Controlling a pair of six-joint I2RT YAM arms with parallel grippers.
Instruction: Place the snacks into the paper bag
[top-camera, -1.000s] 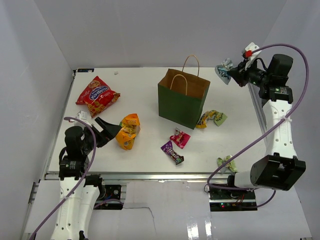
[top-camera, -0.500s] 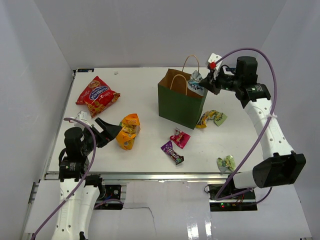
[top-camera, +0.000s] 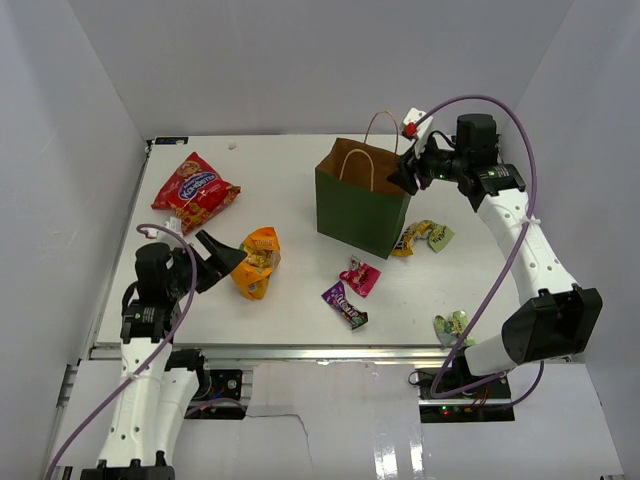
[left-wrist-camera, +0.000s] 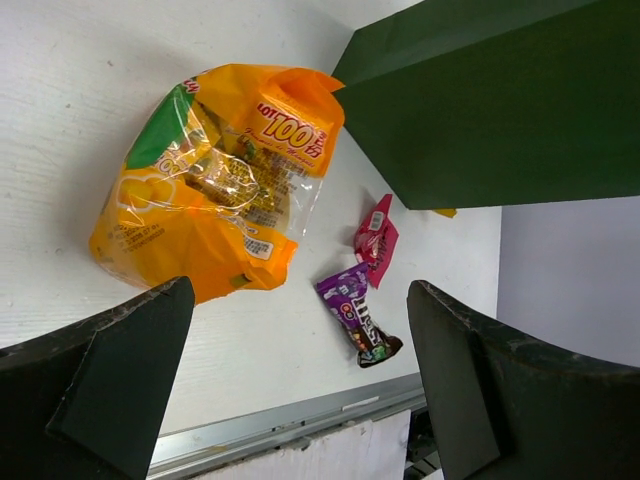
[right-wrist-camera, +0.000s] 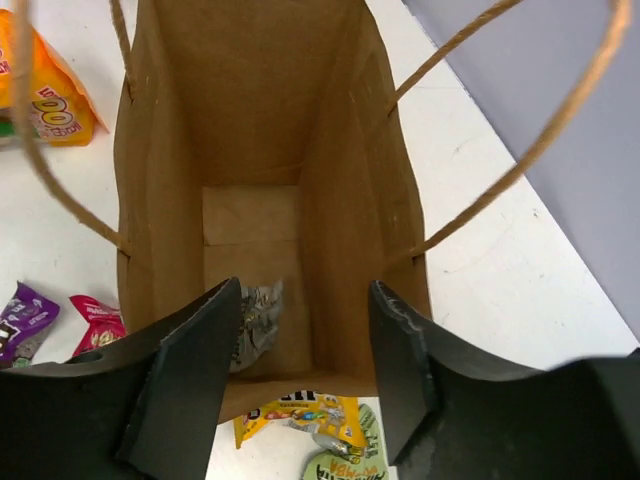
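The dark green paper bag (top-camera: 365, 205) stands upright mid-table. My right gripper (top-camera: 405, 175) hovers open over its right rim; between its fingers (right-wrist-camera: 305, 370) I look down the brown inside (right-wrist-camera: 250, 120), where a crinkly packet (right-wrist-camera: 258, 322) lies on the bottom. My left gripper (top-camera: 222, 262) is open just left of the orange-yellow bag (top-camera: 258, 262), which fills the left wrist view (left-wrist-camera: 215, 180) beyond the wide-apart jaws. The red chip bag (top-camera: 195, 190) lies far left. Pink (top-camera: 361, 276) and purple (top-camera: 345, 303) wrappers lie in front of the bag, and a yellow candy pack (top-camera: 415, 237) to its right.
A light-green wrapper (top-camera: 440, 236) touches the yellow pack, and another (top-camera: 453, 326) lies near the table's front right edge. The bag's loop handles (top-camera: 383, 125) rise beside my right gripper. White walls close in the table on three sides.
My right arm swung left from the back right corner to above the paper bag carrying a packet, then opened; the packet now lies inside the bag. The left arm barely shifted.
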